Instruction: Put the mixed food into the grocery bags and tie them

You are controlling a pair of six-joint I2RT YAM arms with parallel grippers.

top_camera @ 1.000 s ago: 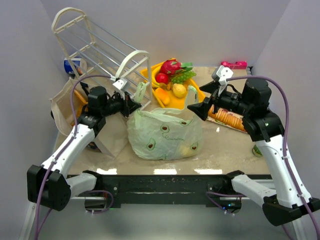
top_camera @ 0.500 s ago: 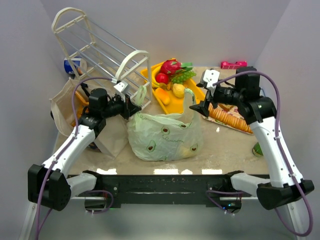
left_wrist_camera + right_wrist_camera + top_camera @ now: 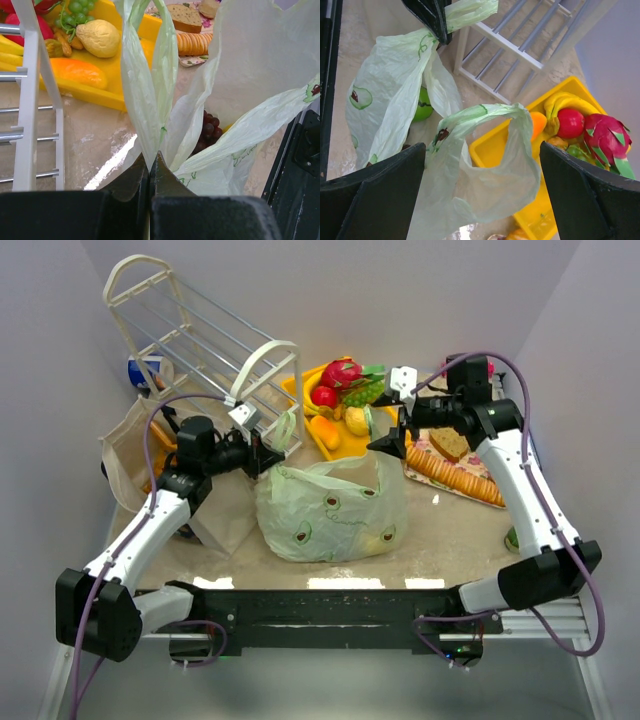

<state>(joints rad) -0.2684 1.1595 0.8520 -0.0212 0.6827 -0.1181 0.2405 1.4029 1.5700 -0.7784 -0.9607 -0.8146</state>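
The pale-green plastic bag (image 3: 330, 510) stands at the table's middle, bulging with food. My left gripper (image 3: 262, 455) is shut on its left handle (image 3: 145, 75), pinched at the fingertips (image 3: 150, 160). Purple grapes (image 3: 207, 132) and a green apple (image 3: 422, 107) show inside the bag. My right gripper (image 3: 385, 443) is open above the bag's right side. The right handle loop (image 3: 490, 165) stands between its spread fingers (image 3: 482, 147), and I cannot tell whether it touches them. The beige tote (image 3: 125, 450) sits at the far left, behind the left arm.
A yellow tray (image 3: 298, 392) of toy fruit lies just behind the bag. A white wire rack (image 3: 200, 340) stands at the back left. A mat with crackers and bread (image 3: 460, 470) lies at the right. A green object (image 3: 515, 538) sits near the right edge.
My right gripper has moved left and away from me, over the bag's right handle, and the arm has swung back. The left gripper has stayed shut on the left handle.
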